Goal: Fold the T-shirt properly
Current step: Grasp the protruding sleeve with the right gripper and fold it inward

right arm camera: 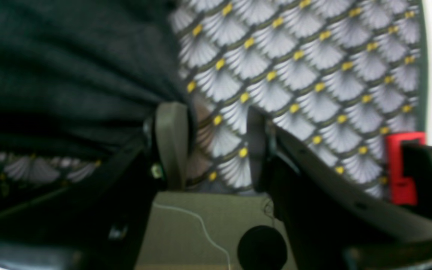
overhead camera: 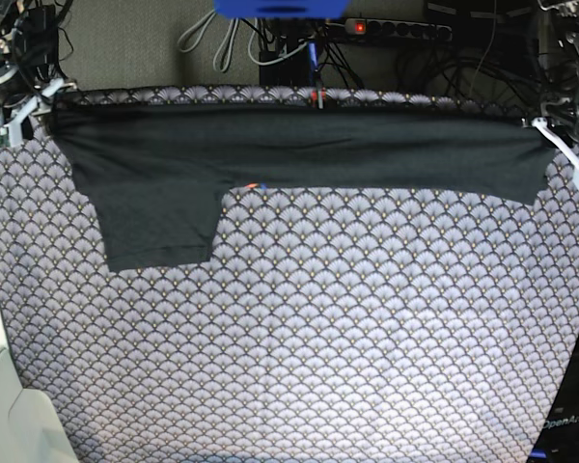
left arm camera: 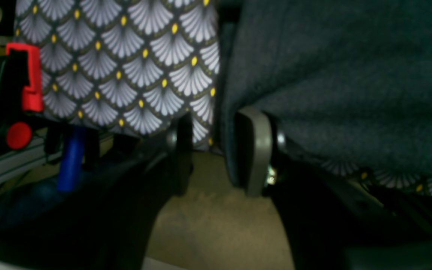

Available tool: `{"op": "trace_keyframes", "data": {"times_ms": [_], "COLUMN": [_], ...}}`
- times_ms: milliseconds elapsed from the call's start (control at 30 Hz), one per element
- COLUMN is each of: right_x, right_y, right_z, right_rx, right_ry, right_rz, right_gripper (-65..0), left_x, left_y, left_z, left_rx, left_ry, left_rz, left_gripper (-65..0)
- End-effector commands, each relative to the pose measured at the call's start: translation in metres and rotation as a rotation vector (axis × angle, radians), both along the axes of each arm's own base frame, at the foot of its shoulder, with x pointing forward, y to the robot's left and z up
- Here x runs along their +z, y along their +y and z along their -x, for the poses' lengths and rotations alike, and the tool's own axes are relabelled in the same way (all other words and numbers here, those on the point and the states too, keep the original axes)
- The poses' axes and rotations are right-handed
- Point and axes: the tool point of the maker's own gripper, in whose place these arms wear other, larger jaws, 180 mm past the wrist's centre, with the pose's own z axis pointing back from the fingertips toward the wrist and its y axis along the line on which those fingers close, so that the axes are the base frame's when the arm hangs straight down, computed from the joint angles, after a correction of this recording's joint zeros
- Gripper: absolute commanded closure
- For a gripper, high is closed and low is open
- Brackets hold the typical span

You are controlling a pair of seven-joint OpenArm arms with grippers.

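Tablecloth (overhead camera: 299,328) bears T-shirt (overhead camera: 270,145) (grippers parted)

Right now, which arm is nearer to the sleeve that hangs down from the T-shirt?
Right. The right gripper is at the T-shirt corner beside the sleeve; the left gripper is at the opposite corner, the whole shirt away.

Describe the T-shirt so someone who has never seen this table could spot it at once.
Start with the big tablecloth, grey with a scallop pattern, covering the whole table. Along its far edge lies a long dark band of cloth: the T-shirt, with one sleeve hanging toward the camera on the base view's left. It is the only plain charcoal-black fabric on the patterned cloth.
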Motion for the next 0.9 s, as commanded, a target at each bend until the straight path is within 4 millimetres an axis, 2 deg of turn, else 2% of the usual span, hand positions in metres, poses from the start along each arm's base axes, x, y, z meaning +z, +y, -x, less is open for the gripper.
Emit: {"op": "trace_keyframes", "data": {"times_ms": [0,100,333,367,500,767,867], "right_x": [0.016,0.02,0.019,0.021,0.035,0.052,0.055], "right_y": [-0.012,-0.022,-0.02,-0.02,-0.015,0.031,0.041], "right_z": [-0.008,-0.004,-0.004,-0.008,-0.041,-0.131,-0.163], "right_rx": [-0.012,-0.054,-0.057,-0.055,-0.037,0.133,0.16], "right_ry": [-0.049,-0.063,-0.064,-0.076,-0.149,-0.121,-0.112], "right_rz": [0.033,0.04,0.034,0.034,0.03,0.031,0.027], "right_gripper": [-26.8,-26.8,-26.8,-26.8,-26.9,-27.0,-27.1], "left_x": [0.011,0.01,0.01,0.009,0.01,0.011,0.013], "left_y": [0.008,0.008,0.009,0.009,0.012,0.013,0.013], "left_z": [-0.005,-0.005,-0.003,0.0,0.003,0.002,0.001], "left_rx": [-0.002,-0.002,-0.002,-0.006,-0.009,-0.012,-0.015], "left_ry": [-0.024,-0.023,-0.016,-0.008,0.0,-0.001,-0.006], "left_rz": [-0.028,-0.028,-0.033,-0.036,-0.042,-0.047,-0.049], "left_gripper": [-22.1,-22.1,-22.2,-22.2,-22.2,-22.6,-29.5]}}
